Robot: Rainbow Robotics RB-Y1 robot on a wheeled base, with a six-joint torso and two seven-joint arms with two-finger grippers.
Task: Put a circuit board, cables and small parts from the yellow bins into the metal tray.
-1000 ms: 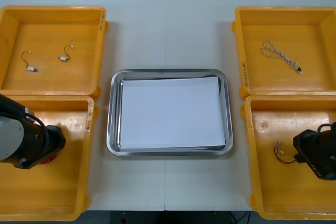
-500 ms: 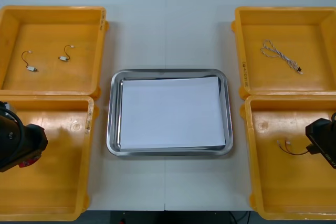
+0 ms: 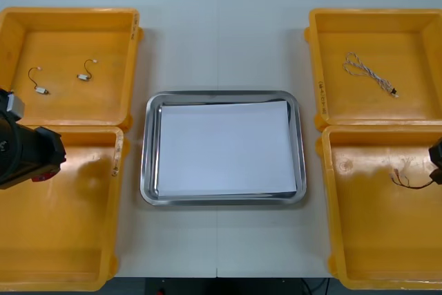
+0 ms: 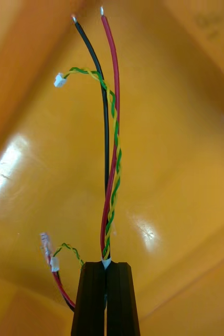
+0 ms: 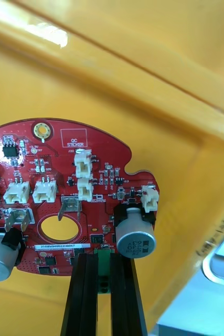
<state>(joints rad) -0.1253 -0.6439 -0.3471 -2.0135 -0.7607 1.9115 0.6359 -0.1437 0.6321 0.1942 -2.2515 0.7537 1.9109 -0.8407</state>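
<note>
The left gripper [image 5: 102, 258] clamps the board [image 5: 64, 194] by its edge, over the near left bin [image 3: 76, 240]. The board should travel level to the tray [image 3: 146, 170], clear of the bin wall. The right gripper [image 4: 106, 265] pinches the cable [image 4: 112, 152] over the near right bin [image 3: 366, 240]. The cable's loose ends should clear the rim before crossing.

The table [image 3: 221, 39] is lit brightly and evenly from above, with only a soft shadow cast on the near left yellow bin [image 3: 76, 240]. White glare is thrown onto the near right bin [image 4: 7, 173] behind the cable [image 4: 112, 178], and a bright streak is seen beyond the circuit board [image 5: 64, 152].
</note>
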